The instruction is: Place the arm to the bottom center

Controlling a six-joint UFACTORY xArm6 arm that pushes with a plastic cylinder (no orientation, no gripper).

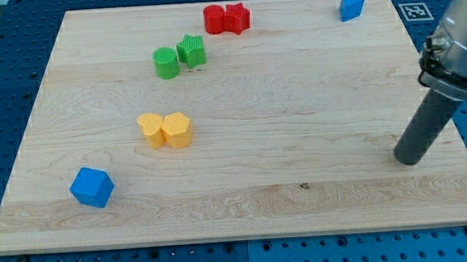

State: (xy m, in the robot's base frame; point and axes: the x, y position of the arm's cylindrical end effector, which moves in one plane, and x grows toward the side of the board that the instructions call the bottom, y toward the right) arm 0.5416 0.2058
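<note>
Pale wood makes up the tabletop, and we take it as our landmark for every place that follows. Nearest its lower left corner sits the blue cube, alone. Further in, left of the tabletop's middle, two yellow blocks lie touching each other, their exact shapes hard to make out. Above them, toward the tabletop's upper edge, the green cylinder touches a green star-like block, and just right of these, close to the upper edge, a red cylinder-like block presses against a red star-like block. At the tabletop's upper right corner lies a small blue block, its shape unclear to us. Near the tabletop's right edge, in its lower half, my tip rests on the wood, well apart from every block. There are no jaws on this arm, only the rod, so we cannot tell any spread or pinch. The goal spot, the middle of the tabletop's lower edge, lies to the view's left of my tip, and the path along that edge looks free. We judge the risks modest: overshooting could carry us toward the blue cube and shove it, drifting upward could nudge the yellow pair, and hugging the lower edge too tightly could take my tip off the wood.
</note>
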